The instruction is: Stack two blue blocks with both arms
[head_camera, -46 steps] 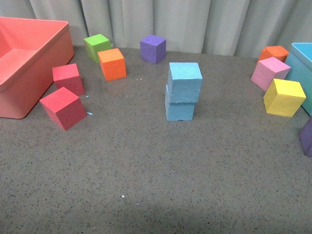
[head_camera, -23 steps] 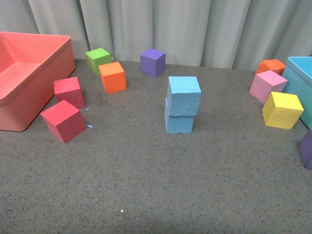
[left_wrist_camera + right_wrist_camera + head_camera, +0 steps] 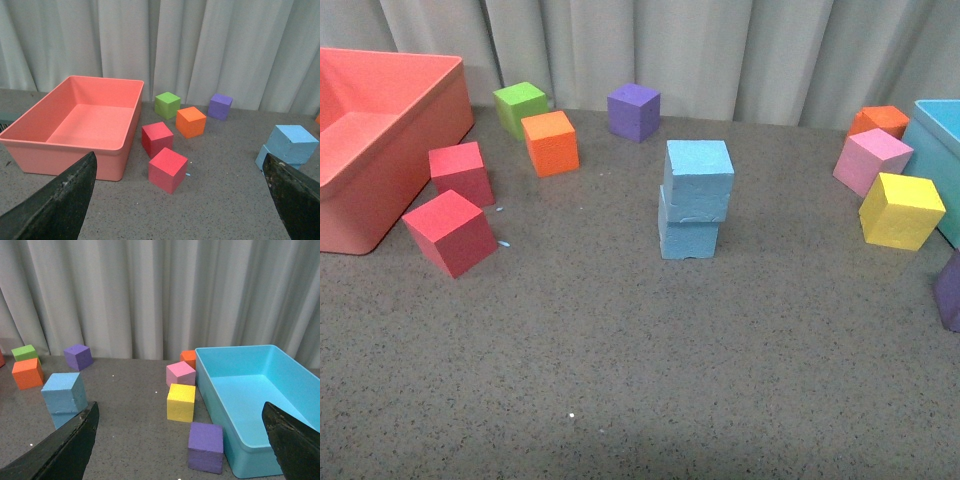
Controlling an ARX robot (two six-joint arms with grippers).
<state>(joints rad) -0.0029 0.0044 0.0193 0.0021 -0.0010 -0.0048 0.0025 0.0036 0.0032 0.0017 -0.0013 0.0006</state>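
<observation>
Two sky-blue blocks stand stacked in the middle of the table: the upper blue block (image 3: 699, 178) rests on the lower blue block (image 3: 688, 236), slightly offset. The stack also shows in the left wrist view (image 3: 292, 144) and the right wrist view (image 3: 62, 392). Neither arm shows in the front view. My left gripper (image 3: 182, 200) is open and empty, drawn back, with its black fingers (image 3: 60, 207) wide apart. My right gripper (image 3: 182, 442) is open and empty, also drawn back from the stack.
A salmon bin (image 3: 405, 150) stands at left, a turquoise bin (image 3: 280, 440) at right. Two red cubes (image 3: 450, 232), an orange cube (image 3: 551, 142), a green cube (image 3: 521, 105) and a purple cube (image 3: 634, 110) lie left and back. Pink (image 3: 873, 161), yellow (image 3: 901, 210), orange and purple (image 3: 205, 446) cubes lie right.
The blocks have not moved relative to one another. The front view shifts slightly up and down between frames. No arm is in view in any front frame.
</observation>
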